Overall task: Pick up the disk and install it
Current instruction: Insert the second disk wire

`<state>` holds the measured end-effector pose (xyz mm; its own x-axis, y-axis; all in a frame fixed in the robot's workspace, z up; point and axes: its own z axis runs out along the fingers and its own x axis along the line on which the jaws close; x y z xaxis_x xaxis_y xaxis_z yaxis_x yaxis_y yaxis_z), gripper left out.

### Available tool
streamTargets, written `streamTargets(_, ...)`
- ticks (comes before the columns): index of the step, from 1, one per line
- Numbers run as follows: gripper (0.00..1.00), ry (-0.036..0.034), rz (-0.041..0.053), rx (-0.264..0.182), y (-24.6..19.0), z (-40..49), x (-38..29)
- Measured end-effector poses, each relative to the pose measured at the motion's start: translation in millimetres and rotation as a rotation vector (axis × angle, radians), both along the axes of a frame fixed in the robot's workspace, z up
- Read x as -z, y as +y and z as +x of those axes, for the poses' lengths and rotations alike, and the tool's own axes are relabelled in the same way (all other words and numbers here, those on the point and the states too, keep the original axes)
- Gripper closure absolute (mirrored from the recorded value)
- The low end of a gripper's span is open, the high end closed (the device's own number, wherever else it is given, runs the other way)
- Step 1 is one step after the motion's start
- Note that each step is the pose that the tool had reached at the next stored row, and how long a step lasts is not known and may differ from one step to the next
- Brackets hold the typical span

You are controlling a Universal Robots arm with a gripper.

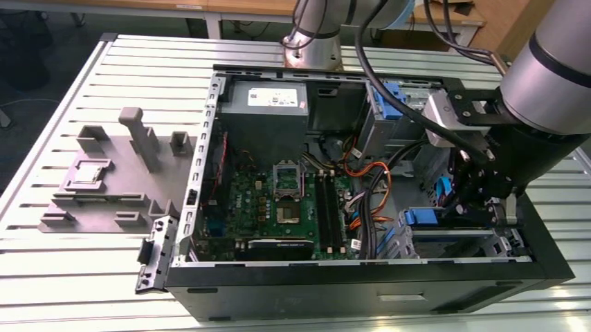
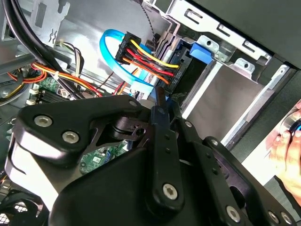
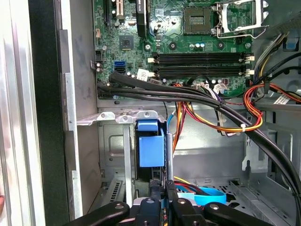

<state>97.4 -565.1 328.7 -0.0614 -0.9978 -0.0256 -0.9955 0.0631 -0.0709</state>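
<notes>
Open computer case (image 1: 369,290) sits on a slatted metal table (image 1: 55,277).

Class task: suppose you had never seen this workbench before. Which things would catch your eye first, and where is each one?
First comes the open computer case lying on the slatted table, its green motherboard exposed in the middle. Next, the robot arm reaches down into the case at the exterior view's right, its hand close to a blue carrier in the metal drive cage. A bundle of red, yellow and orange cables stands out nearby.
</notes>
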Motion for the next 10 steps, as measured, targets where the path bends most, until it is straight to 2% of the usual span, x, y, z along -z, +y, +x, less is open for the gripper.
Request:
streamTargets(8,0.84,0.0,0.0006,0.0,-0.1,0.0,0.6)
streamTargets(10,0.84,-0.0002,0.0022,0.0,-0.1,0.0,-1.1)
